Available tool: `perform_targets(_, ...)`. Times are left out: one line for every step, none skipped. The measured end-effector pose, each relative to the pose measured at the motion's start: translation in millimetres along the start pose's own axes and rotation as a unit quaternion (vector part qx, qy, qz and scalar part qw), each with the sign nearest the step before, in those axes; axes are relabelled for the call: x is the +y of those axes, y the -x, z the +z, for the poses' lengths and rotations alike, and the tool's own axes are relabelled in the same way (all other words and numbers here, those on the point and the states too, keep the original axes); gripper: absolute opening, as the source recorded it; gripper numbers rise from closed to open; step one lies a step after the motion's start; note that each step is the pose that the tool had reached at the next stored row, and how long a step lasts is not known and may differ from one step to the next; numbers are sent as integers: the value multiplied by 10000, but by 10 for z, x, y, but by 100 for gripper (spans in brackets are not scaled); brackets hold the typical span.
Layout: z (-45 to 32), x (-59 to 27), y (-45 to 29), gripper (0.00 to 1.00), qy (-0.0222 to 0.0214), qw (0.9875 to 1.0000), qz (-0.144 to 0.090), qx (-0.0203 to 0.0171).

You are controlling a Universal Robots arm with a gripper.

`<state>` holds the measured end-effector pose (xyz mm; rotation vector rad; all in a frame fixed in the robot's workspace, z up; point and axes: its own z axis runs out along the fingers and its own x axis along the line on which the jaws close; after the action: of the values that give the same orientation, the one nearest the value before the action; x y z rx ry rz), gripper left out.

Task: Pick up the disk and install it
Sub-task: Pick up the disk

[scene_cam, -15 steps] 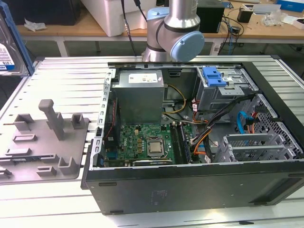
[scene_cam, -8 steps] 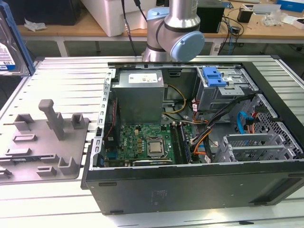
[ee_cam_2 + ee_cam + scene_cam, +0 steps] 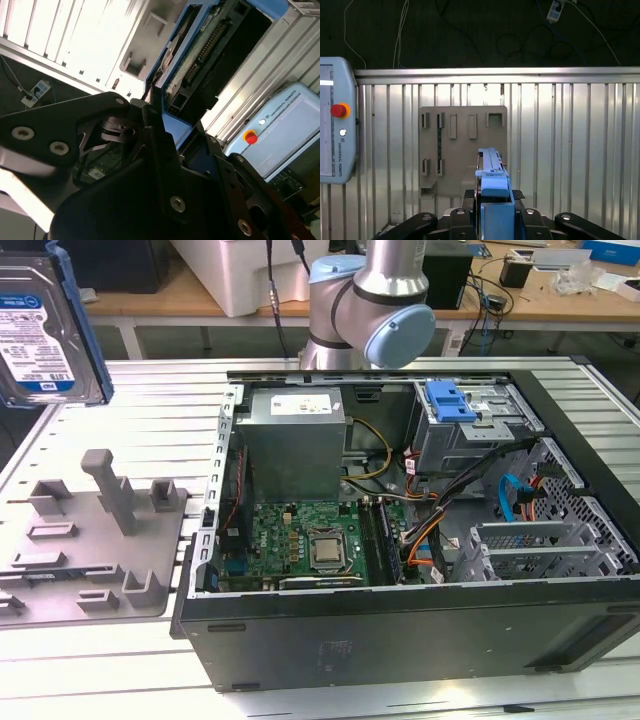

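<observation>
Gripper (image 3: 495, 196) clamped on the disk (image 3: 491, 162), held edge-on between the fingers; grey fixture plate (image 3: 462, 145) beyond fingertips, well apart.

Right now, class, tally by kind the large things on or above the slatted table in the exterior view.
Disk, held in the claw: 1
Grey holder plate: 1
Open computer case: 1
Robot arm: 1
Total: 4
</observation>
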<state>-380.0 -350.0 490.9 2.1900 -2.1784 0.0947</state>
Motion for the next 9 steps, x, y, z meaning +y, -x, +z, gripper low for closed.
perform_targets(-1,-40,-10,36,1,10000,0,0)
perform_targets(-1,-105,-27,36,1,10000,0,0)
perform_targets(-1,-135,-35,36,1,10000,-1,0)
perform_targets(-1,-185,-48,36,2,10000,0,0)
perform_targets(-1,-223,-57,36,2,10000,0,0)
perform_targets(-2,-251,-65,36,3,10000,0,0)
perform_targets(-2,-287,-75,36,4,10000,0,0)
perform_targets(-3,-315,-83,36,4,10000,0,0)
perform_targets(-3,-378,-101,36,5,10000,-1,0)
